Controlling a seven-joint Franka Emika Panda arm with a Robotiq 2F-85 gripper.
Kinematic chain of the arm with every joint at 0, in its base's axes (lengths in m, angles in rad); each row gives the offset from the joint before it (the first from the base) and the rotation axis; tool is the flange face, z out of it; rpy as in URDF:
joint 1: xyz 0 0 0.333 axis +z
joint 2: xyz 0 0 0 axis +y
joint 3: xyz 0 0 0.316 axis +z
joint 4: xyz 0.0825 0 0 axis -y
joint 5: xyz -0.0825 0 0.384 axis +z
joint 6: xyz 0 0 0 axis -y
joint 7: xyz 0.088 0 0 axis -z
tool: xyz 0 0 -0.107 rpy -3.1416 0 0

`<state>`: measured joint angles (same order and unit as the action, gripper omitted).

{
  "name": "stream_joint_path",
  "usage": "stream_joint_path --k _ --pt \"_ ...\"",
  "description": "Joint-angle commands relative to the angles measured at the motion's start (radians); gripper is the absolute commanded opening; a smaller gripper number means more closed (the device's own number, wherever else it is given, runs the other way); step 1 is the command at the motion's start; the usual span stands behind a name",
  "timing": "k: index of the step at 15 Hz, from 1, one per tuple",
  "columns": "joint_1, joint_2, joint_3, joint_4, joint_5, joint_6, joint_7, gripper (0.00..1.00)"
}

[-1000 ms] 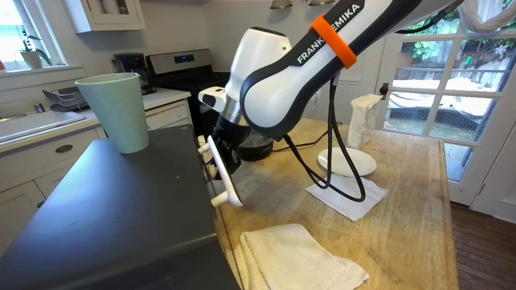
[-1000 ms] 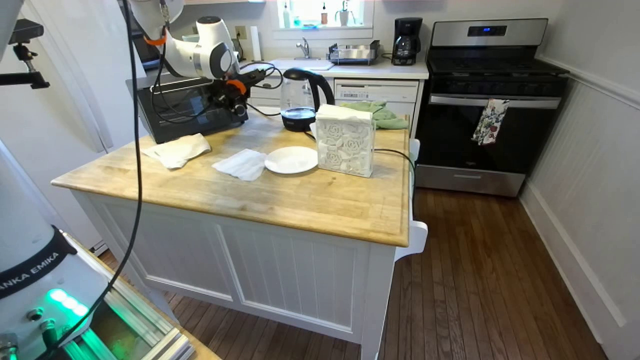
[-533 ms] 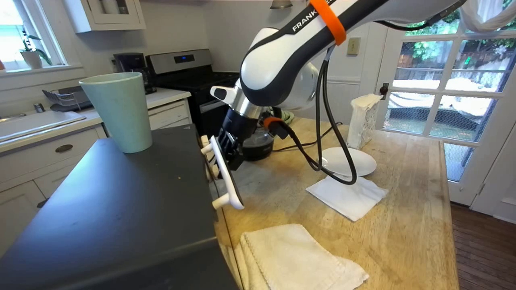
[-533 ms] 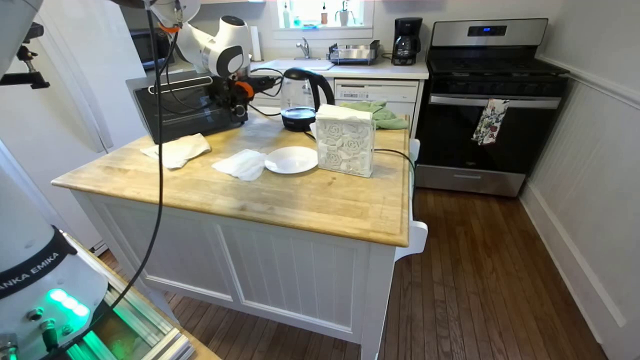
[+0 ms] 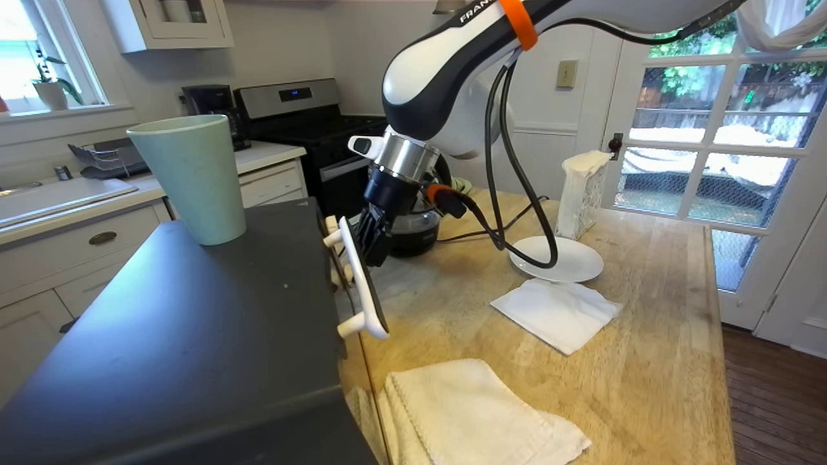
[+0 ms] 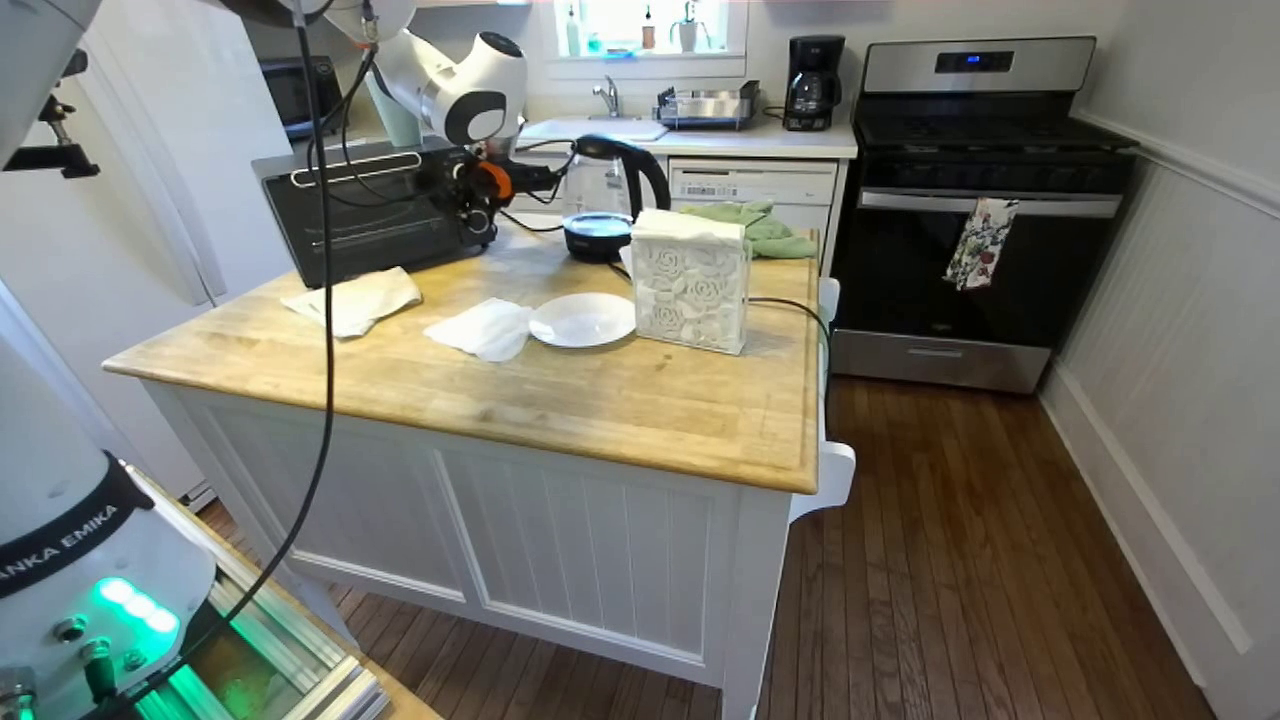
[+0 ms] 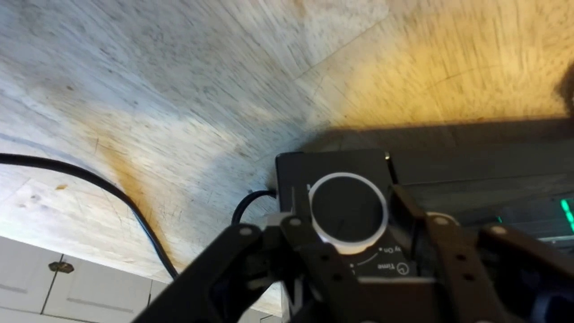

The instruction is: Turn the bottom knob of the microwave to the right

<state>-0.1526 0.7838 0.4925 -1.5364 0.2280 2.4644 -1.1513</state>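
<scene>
The microwave [image 5: 245, 323], dark-topped with a white front handle [image 5: 365, 284], stands on the wooden table in both exterior views; its glass front [image 6: 350, 225] also shows. Low on its panel, in the upside-down wrist view, is the bottom knob [image 7: 350, 208], a black disc with a pale rim. The word Time is printed beside it. My gripper [image 7: 349, 199] has one finger on either side of this knob and looks shut on it; the exact contact of the pads is dark and blurred. In an exterior view the handle hides my gripper's fingertips and the knob.
A green cup [image 5: 194, 181] stands on the microwave. The glass kettle [image 6: 598, 215] is close beside my wrist. A cream cloth [image 5: 478, 420], white napkin [image 5: 555, 316], plate [image 5: 568, 261] and napkin holder [image 6: 690, 285] lie further along the table. Black cord [image 7: 89, 175] runs alongside.
My wrist has tilted and swung away from the microwave front, its cable shifting along. The gripper's end stays near the panel. The microwave and cup have shifted very slightly.
</scene>
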Motion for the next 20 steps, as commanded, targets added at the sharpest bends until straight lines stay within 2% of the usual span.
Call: stream_joint_path --k 1,9,20 --pt "0.012 0.016 -0.011 0.087 0.107 -0.095 0.054 0.21" --pt "0.03 0.039 -0.054 0.124 0.182 -0.161 0.117 0.21" --pt "-0.016 0.064 -0.051 0.113 0.341 -0.198 0.103 0.21"
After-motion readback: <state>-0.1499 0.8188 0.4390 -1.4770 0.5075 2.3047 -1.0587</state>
